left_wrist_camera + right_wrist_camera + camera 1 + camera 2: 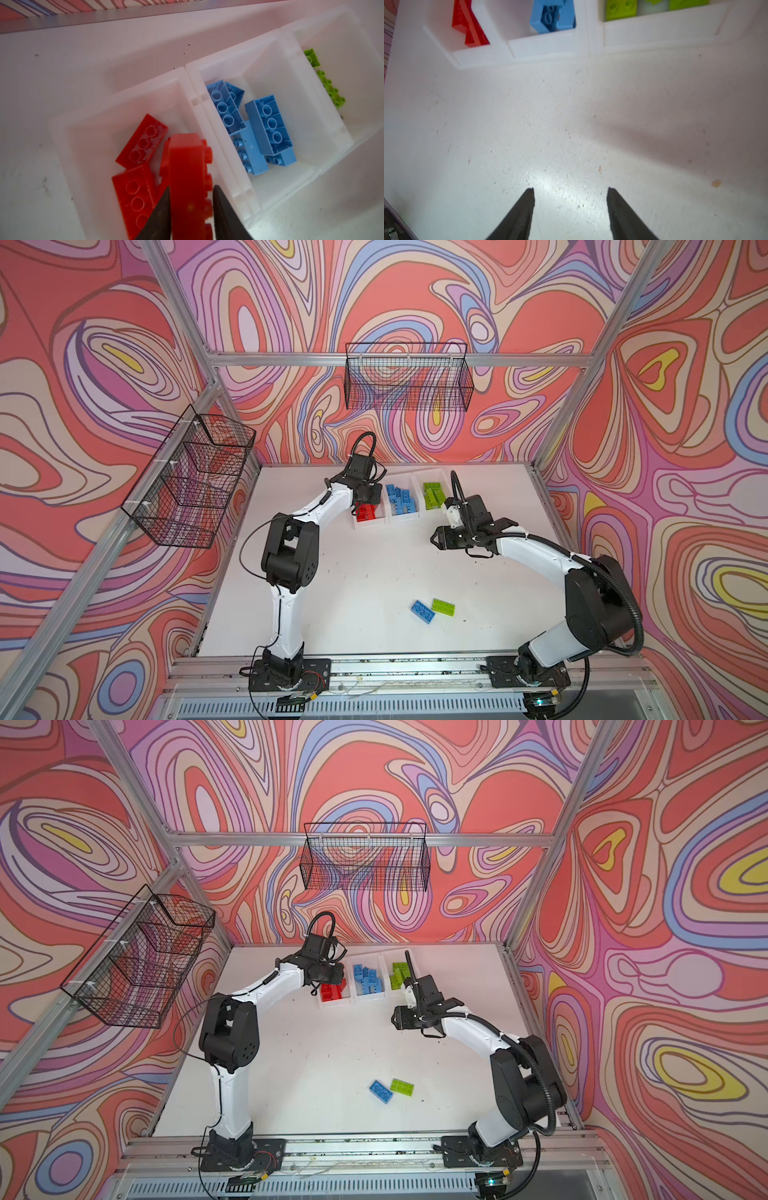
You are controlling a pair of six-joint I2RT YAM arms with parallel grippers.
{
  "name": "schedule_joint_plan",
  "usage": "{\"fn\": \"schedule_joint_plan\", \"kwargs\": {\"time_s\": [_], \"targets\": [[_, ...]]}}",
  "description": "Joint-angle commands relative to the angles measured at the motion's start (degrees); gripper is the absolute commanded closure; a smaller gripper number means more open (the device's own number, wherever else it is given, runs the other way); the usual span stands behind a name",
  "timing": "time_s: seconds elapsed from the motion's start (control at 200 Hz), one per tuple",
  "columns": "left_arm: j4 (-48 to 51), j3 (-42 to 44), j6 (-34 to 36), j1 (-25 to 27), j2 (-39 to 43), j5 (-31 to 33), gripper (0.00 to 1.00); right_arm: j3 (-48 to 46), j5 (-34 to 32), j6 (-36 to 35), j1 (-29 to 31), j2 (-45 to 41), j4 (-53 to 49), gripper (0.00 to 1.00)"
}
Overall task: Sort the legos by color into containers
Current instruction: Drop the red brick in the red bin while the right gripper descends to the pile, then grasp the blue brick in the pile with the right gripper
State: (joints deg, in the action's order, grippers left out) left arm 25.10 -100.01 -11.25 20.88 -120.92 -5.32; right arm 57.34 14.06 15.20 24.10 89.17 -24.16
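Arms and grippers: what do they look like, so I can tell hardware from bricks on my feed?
The left arm and right arm have glossy white link shells, chunky black joint housings and black base plates. A thick black corrugated hose runs along the right; a thin black cable loops beside the left. The left gripper and right gripper have matte black tapered fingers.

White table [353, 572], three joined bins [402, 518], loose blue brick [423, 612], green brick [443, 606]

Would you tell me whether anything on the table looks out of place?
Yes: a blue brick and a green brick lie loose, side by side, on the table near its front edge, far from the white bins. Inside the bins, colours look properly separated.
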Motion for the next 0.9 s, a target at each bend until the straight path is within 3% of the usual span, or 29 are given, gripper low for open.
{"fn": "schedule_joint_plan", "kwargs": {"time_s": [0.0,0.14,0.265,0.466,0.897], "targets": [[6.7,-4.4,0.0,-0.5,0.5,-0.3,0.35,-1.0,0.2,-3.0,3.6,-2.0,-5.4,0.37],[6.5,-0.8,1.8,-1.6,6.1,0.2,0.24,-1.3,0.0,-3.6,8.4,-2.2,-8.8,0.38],[6.8,4.8,3.7,-3.1,12.5,-0.2,0.23,-1.4,-0.7,-3.6,12.6,-2.0,-10.6,0.38],[-2.3,18.8,5.0,-3.6,24.7,1.6,0.24,-0.9,-2.4,-4.0,18.6,-0.2,-14.0,0.35],[-3.5,19.9,5.4,-3.7,25.9,0.1,0.25,-0.5,-6.3,-1.9,29.0,5.5,-16.7,0.36]]}}
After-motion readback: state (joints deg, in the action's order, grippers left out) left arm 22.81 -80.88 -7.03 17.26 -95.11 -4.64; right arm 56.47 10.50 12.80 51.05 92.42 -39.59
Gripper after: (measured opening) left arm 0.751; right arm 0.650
